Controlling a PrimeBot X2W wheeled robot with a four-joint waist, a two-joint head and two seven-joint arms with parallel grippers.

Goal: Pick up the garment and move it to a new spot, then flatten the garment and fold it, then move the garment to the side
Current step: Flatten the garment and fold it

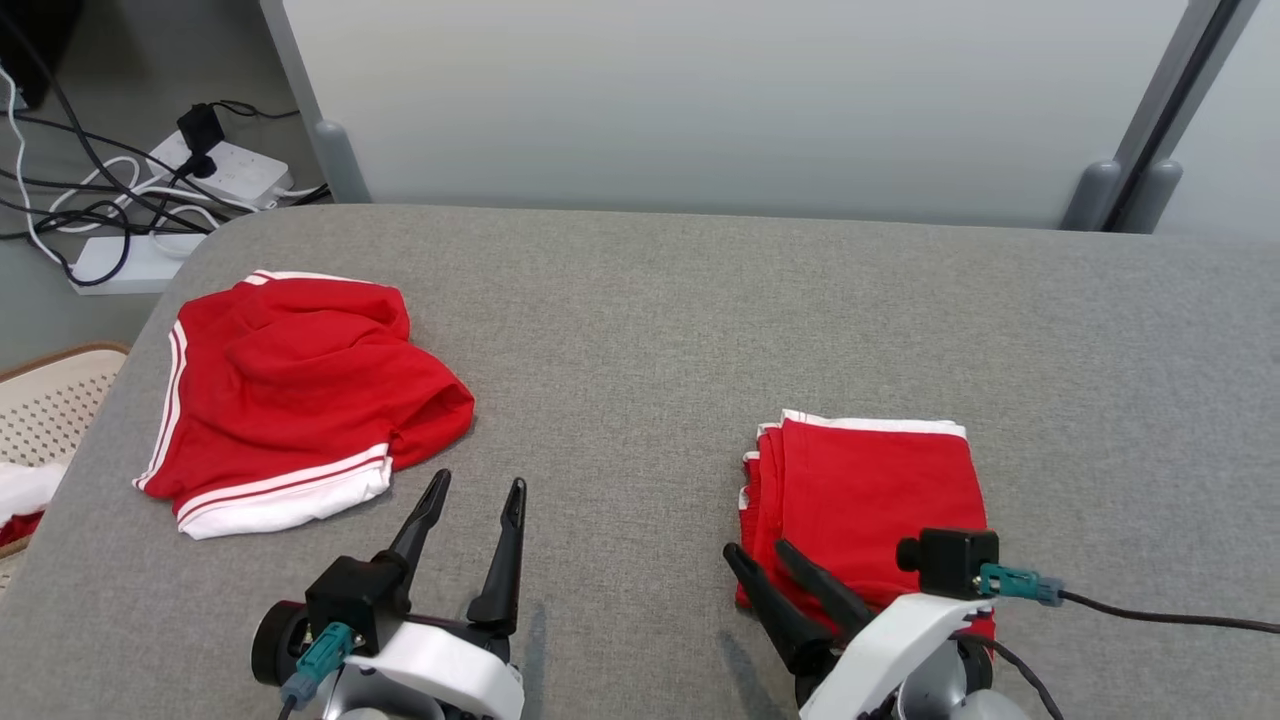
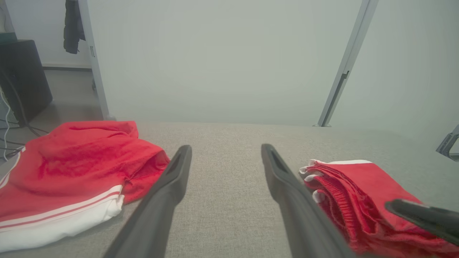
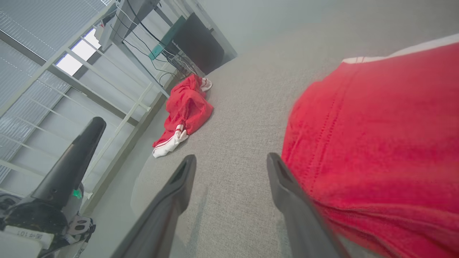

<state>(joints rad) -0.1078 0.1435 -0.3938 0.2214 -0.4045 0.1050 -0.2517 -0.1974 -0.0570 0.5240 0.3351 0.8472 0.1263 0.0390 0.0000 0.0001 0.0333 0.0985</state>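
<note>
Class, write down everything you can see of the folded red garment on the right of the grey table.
The folded red fabric garment with white trim lies flat on the grey cloth-covered table, on the robot's right. It is a neat, rectangular stack; layered edges show along its left side, a white band along its far edge. The open right tool sits at its near left corner; contact is unclear.

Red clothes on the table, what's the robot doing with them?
The robot is working through clothes. The folded garment lies by the open right gripper, which sits at its near left corner. The crumpled garment lies at the left of the table. The left gripper is open between them, holding nothing.
</note>
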